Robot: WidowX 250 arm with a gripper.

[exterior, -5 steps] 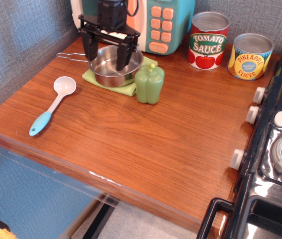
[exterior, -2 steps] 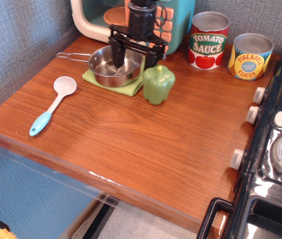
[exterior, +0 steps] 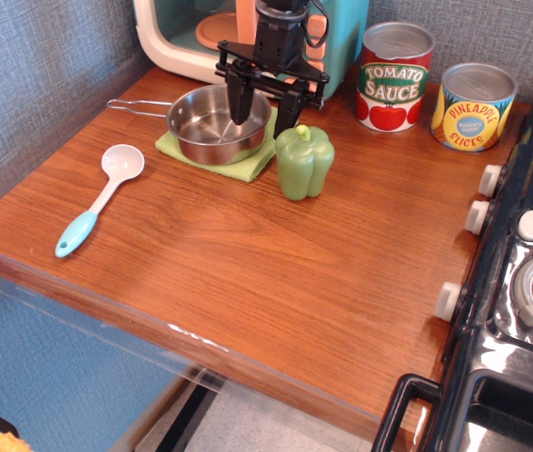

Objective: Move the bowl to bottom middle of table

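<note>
The shiny steel bowl (exterior: 212, 124) sits on a green cloth (exterior: 248, 168) at the back left of the wooden table (exterior: 248, 273). Its thin wire handle (exterior: 137, 105) points left. My black gripper (exterior: 265, 111) hangs over the bowl's right rim and is open. One finger (exterior: 239, 102) is inside the bowl. The other finger (exterior: 291, 111) is outside the rim, between the bowl and a green toy pepper (exterior: 304, 162). The jaws hold nothing.
A white ladle with a light-blue handle (exterior: 99, 201) lies at the left. A tomato sauce can (exterior: 394, 77) and a pineapple can (exterior: 474, 105) stand at the back. A toy microwave (exterior: 191, 33) stands behind the bowl. The black toy stove (exterior: 521, 282) is at the right.
My gripper has moved right, from over the bowl's middle to its right rim. The green pepper has shifted a little to the right. The bowl stays on the cloth.
</note>
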